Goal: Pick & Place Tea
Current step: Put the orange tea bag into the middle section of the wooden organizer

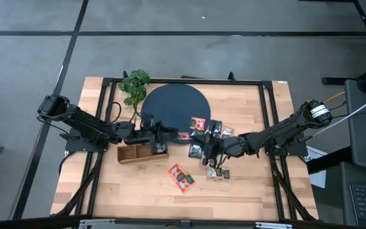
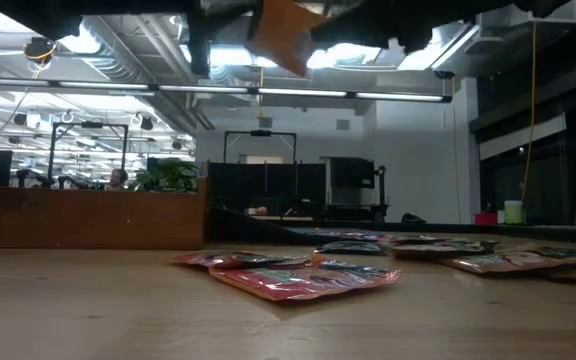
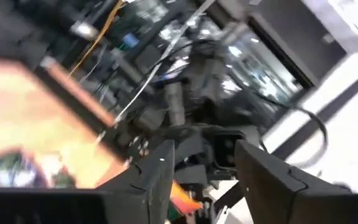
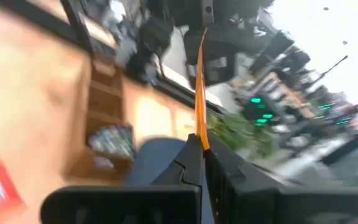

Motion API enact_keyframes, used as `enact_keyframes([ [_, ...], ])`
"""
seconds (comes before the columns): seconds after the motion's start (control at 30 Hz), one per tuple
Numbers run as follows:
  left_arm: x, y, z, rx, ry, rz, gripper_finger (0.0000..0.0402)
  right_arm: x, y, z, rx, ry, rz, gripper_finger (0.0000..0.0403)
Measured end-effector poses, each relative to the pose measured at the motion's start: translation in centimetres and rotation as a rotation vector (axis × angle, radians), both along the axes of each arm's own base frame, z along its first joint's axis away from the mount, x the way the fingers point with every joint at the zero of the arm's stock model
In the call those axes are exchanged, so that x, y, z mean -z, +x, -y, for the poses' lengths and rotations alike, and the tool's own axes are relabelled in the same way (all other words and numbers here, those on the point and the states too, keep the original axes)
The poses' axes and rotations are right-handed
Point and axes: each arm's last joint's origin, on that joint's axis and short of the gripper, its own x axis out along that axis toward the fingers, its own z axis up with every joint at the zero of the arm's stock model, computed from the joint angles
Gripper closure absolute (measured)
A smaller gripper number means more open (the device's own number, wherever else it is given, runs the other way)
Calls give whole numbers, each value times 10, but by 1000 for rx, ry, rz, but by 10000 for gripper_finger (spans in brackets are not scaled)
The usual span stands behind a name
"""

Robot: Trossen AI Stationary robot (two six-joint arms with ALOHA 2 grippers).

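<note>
Our right gripper (image 4: 199, 149) has its fingers pinched flat on an orange-red tea sachet (image 4: 200, 81), seen edge-on and standing up out of the fingertips in the right wrist view; in the low view the same sachet hangs above the table. From above, this gripper sits just off the right-hand edge of the dark disc (image 1: 170, 108). Our left gripper (image 3: 201, 174) stands with its fingers partly open and nothing between them, at the disc's lower-left edge, over the end of the wooden compartment tray (image 1: 132, 153) nearest the disc.

Beyond the grippers, the loose sachets (image 1: 207, 149) lie scattered beside the disc's right and lower-right edge, one on the disc (image 1: 199, 122) and an orange-red pair (image 1: 181, 177) farther below it. The plant (image 1: 134, 86) touches the disc's upper-left edge.

We judge the grip thin: held only by a margin, the sachet could swivel or slip during the carry. The two grippers are also near each other, so a crossing path risks a knock.
</note>
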Motion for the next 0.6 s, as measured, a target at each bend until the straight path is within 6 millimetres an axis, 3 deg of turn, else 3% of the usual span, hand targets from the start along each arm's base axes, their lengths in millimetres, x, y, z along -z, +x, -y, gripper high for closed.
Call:
enact_keyframes([
  [0.2,7,3,-13,-11,-307,-17,228,2,-4,-3,75,-301,-121,396],
  [0.4,8,4,-25,-38,-366,-2,228,2,-8,-2,191,-583,-267,396],
  [0.6,14,6,-37,-54,-436,-44,228,-1,-7,-2,186,-674,-294,396],
])
